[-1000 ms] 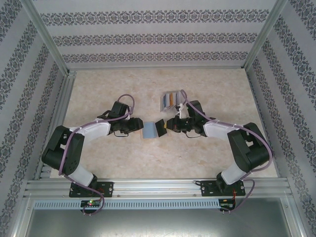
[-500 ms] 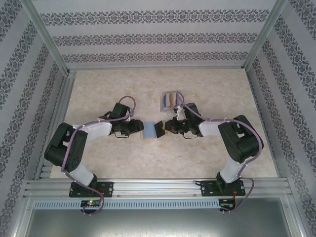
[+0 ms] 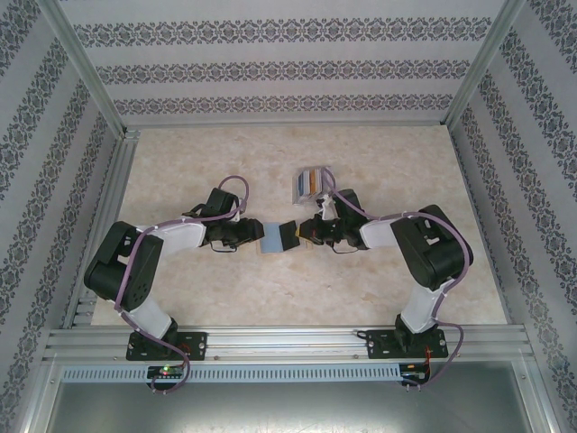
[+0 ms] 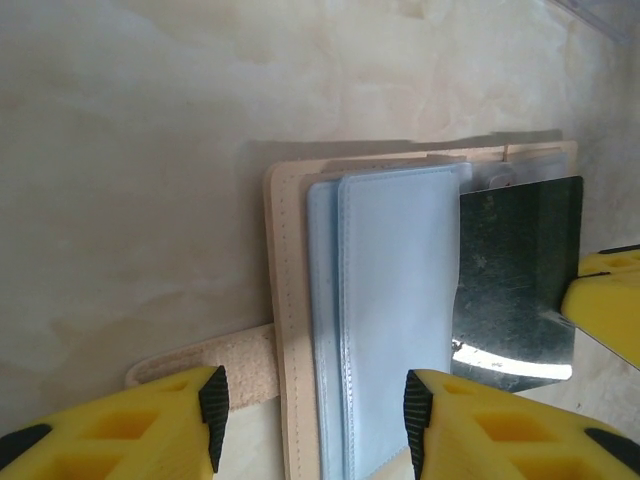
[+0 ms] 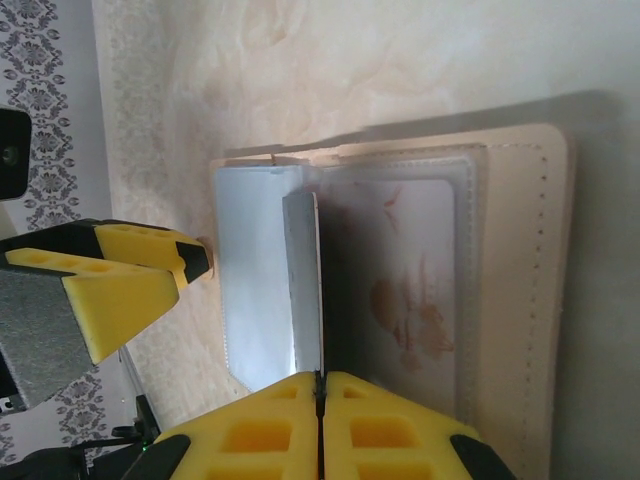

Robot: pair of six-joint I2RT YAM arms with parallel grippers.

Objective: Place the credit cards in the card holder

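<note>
The tan card holder [image 3: 269, 237] lies open on the table, grey-blue inside up, its snap tab [image 4: 195, 366] sticking out to one side. My left gripper [image 4: 313, 415] is open, its fingers straddling the holder's near edge [image 4: 290, 330]. My right gripper [image 5: 320, 385] is shut on a grey credit card [image 5: 304, 285], seen edge-on, whose far end sits at the holder's grey-blue pocket [image 5: 250, 280]. In the left wrist view the same grey card [image 4: 515, 270] overlaps the holder's right half. More credit cards [image 3: 311, 179] stand in the clear tray.
The clear plastic tray [image 3: 297, 189] stands just behind the right gripper [image 3: 307, 231]. The left gripper [image 3: 245, 234] faces it across the holder. A clear window pocket [image 5: 400, 290] covers the holder's other half. Patterned walls and metal rails ring the marble table.
The right arm has lowered the grey card a little at the holder's blue pocket. The left gripper has stayed at the holder's left edge.
</note>
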